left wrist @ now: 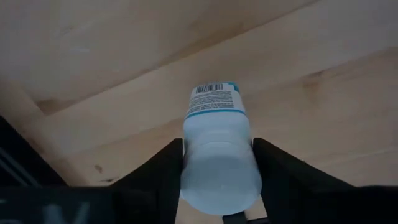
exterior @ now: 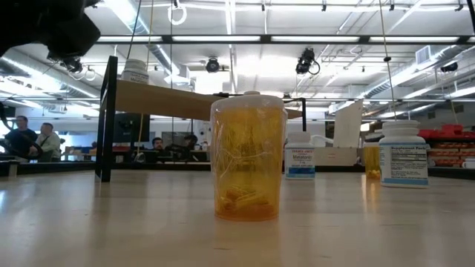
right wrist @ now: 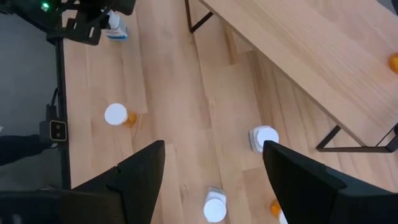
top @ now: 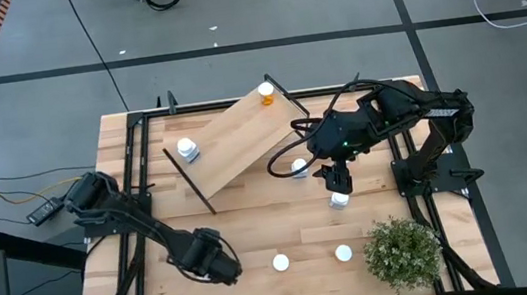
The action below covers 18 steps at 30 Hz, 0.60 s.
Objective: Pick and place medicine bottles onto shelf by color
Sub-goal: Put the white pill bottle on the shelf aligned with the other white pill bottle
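My left gripper [top: 219, 264] is near the table's front left, shut on a white bottle [left wrist: 217, 149] with a blue-edged label. It also shows in the right wrist view [right wrist: 93, 18]. My right gripper [top: 333, 174] hangs open over the table, right of the slanted wooden shelf [top: 238, 141], touching nothing. A white bottle [top: 186, 150] and an orange bottle [top: 266, 93] sit on the shelf board. Below my right gripper [right wrist: 214, 149] stand two white bottles [right wrist: 264, 138] [right wrist: 214, 208] and an orange one [right wrist: 273, 208]. Another orange bottle [exterior: 249, 156] stands near the front edge. My left gripper pinches the white bottle between its two fingers, one on each side of the bottle's near, cap end [left wrist: 217, 180]. The bottle's base end with the barcode label [left wrist: 214, 99] sticks out past the fingertips. It is lifted clear of the table.
A green potted plant [top: 402, 251] stands at the front right corner. A white-capped bottle [top: 343, 253] stands beside it. The shelf's black frame legs [top: 192, 181] reach down to the table. People sit in the room beyond the table [exterior: 33, 141].
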Tool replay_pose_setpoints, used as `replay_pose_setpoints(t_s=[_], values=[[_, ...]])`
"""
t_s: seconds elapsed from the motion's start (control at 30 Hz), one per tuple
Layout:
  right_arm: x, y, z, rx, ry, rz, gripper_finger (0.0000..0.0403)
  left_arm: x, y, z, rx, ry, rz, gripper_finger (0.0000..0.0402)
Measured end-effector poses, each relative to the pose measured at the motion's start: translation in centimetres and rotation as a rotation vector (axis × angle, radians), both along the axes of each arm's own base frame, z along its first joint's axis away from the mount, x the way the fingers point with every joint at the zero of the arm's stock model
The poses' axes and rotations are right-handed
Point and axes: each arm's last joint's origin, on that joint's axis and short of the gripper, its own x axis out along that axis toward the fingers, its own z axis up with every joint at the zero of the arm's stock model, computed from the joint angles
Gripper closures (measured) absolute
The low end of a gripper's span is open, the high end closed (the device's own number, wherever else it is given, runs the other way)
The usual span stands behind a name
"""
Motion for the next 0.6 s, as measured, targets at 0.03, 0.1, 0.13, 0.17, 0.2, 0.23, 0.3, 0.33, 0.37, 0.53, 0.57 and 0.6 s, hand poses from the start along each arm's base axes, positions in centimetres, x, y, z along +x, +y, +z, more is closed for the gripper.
replay_pose_setpoints(t_s=[0.03,0.1,0.13,0.17,0.2,0.23,0.3,0.33,0.37,0.53,0.57,0.6], values=[[0.0,-0.1,0.0,-0.001,0.0,-0.003,0.0126,0.1,0.1,0.1,-0.007,-0.004,-0.005,0.0226],[0.0,-0.2,0.0,-0.006,-0.001,-0.011,0.0126,0.3,0.4,0.4,-0.02,-0.005,-0.017,0.0212],[0.0,-0.3,0.0,-0.007,-0.001,-0.013,0.0126,0.5,0.5,0.5,-0.035,-0.006,-0.026,0.0206],[0.1,-0.3,0.0,-0.007,-0.002,-0.015,0.0126,0.7,0.5,0.8,-0.05,-0.008,-0.041,0.0202],[0.1,-0.4,0.0,-0.008,-0.002,-0.018,0.0126,0.8,0.6,1.1,-0.06,-0.006,-0.051,0.02],[0.1,-0.5,0.0,-0.008,-0.002,-0.021,0.0126,0.8,0.7,1.6,-0.064,-0.007,-0.069,0.02],[0.1,-0.5,0.0,-0.008,-0.001,-0.023,0.0126,1.0,0.7,2.6,-0.072,-0.016,-0.093,0.0206],[0.1,-0.5,0.0,-0.008,-0.001,-0.023,0.0126,1.1,0.8,3.1,-0.07,-0.013,-0.108,0.0211],[0.1,-0.5,0.0,-0.008,-0.001,-0.023,0.0126,1.0,0.8,3.7,-0.065,-0.004,-0.118,0.0217],[0.1,-0.6,0.0,-0.018,-0.004,-0.028,0.0126,1.0,1.6,7.6,-0.054,0.006,-0.219,0.0227],[0.1,-0.6,0.0,-0.025,-0.005,-0.032,0.0126,1.0,1.9,8.4,-0.05,0.011,-0.24,0.0224],[0.1,-0.6,0.0,-0.033,-0.007,-0.038,0.0126,1.1,2.4,9.3,-0.048,0.011,-0.255,0.0218]])
